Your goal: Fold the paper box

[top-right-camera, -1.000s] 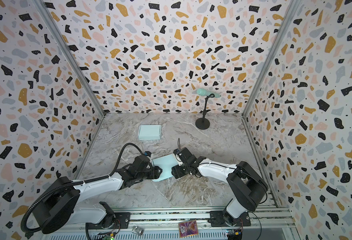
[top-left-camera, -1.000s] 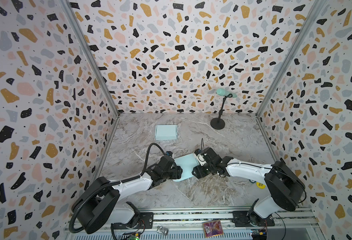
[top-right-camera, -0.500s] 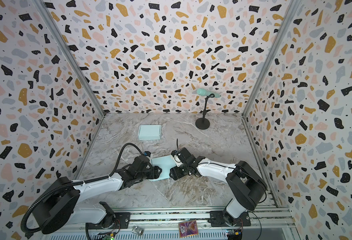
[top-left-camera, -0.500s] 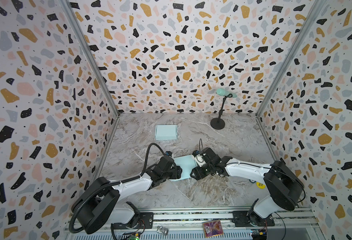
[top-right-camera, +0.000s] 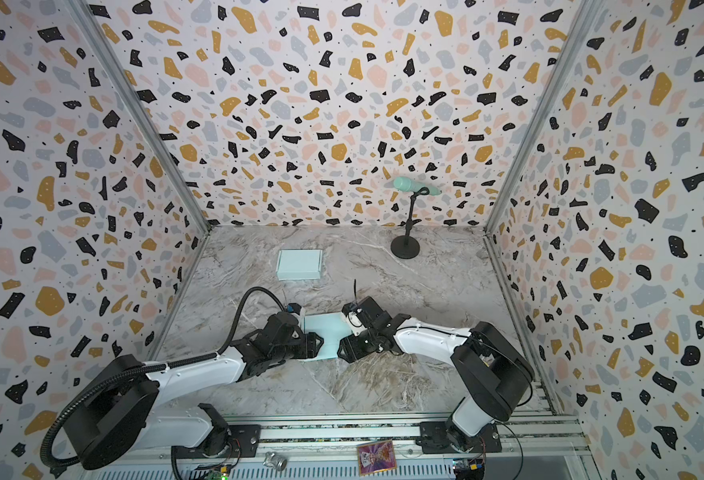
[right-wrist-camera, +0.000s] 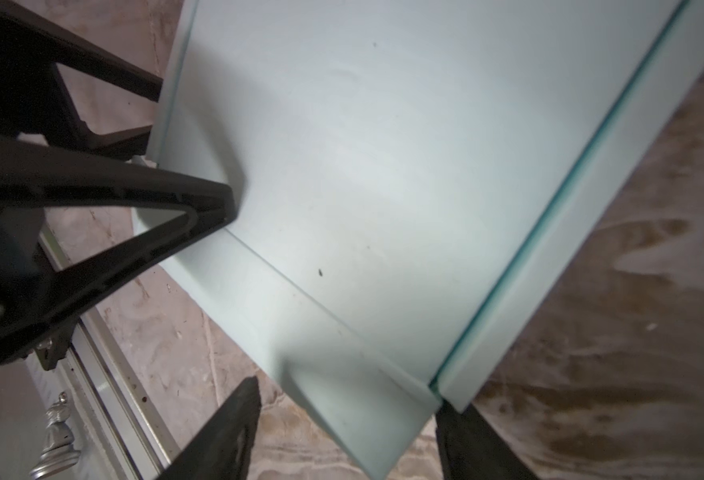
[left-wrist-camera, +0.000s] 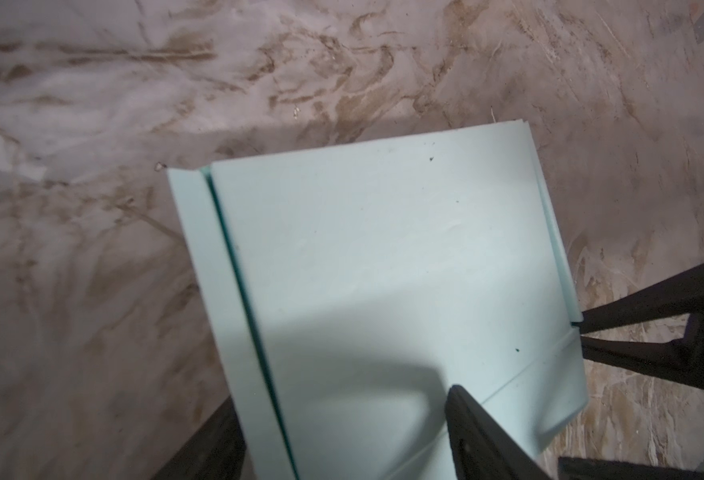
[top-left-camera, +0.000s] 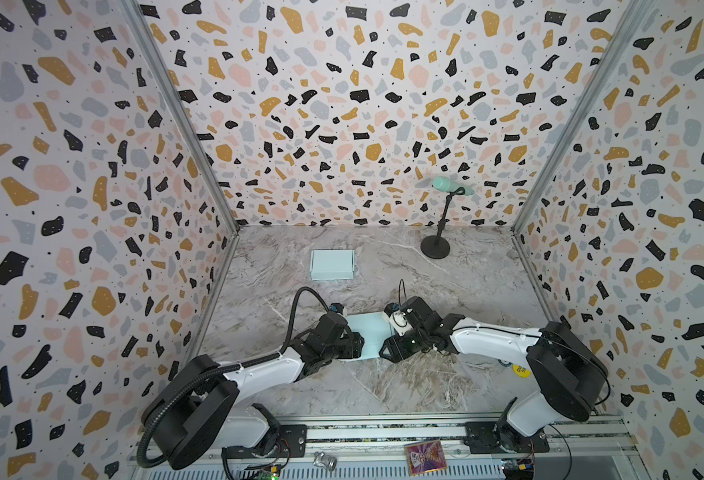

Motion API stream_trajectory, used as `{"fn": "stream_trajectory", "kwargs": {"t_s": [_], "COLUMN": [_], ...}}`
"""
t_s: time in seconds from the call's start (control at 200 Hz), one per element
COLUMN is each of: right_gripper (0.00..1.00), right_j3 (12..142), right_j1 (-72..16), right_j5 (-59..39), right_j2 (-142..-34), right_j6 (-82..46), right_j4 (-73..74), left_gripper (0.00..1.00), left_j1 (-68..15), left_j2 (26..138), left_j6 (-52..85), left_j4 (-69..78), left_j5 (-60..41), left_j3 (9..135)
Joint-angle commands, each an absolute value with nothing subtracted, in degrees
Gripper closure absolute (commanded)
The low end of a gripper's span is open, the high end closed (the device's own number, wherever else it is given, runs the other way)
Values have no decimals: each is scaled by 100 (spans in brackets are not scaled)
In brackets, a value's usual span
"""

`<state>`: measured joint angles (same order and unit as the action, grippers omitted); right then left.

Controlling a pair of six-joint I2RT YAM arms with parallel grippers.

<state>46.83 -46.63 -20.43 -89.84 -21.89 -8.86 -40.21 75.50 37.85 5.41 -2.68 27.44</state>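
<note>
— Paper box front and centre on the marble bench, pale blue, lying right between the two arms!
— Left gripper first: jaws set wide apart, one of its fingers tipped onto or just over the top panel by the crease, the partner outside the box's edge. Nothing squeezed.
— And the right gripper?
— Jaws spread as well, straddling the near corner where the narrow flap meets the long side strip. No pinch that I can see.
— Well behind them, back left, a second pale-blue box sits closed.
— Plus a mint microphone on its black stand, back right, close to the wall.
</note>
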Motion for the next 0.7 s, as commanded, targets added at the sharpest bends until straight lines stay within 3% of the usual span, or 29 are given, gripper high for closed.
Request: {"fn": "stream_trajectory", "kwargs": {"t_s": [0.0,0.26,0.456,0.696], "right_gripper": [33,35,47,48], "right_j3": [4645,4597,4535,4518], "right_j1": [-4751,-4762,-4772,-4772], "right_j5": [-2286,-1679,-1572,-1598], "right_j2": [-8807,-8834,-8791,-8708], "right_j6": [-2277,-2266,-2339,-2375], "right_j4": [-616,-772,-683,-676], "left_gripper": [25,26,26,20], "left_j1": [-4087,-4087,-4080,-4069], "left_j2": [7488,7456,7176,6777], "left_j6": [3841,3843,3800,3541], "left_j4": [579,589,345,-475], "left_j5": [-431,-404,-302,78], "left_j3": [2657,2584,2609,2902]}}
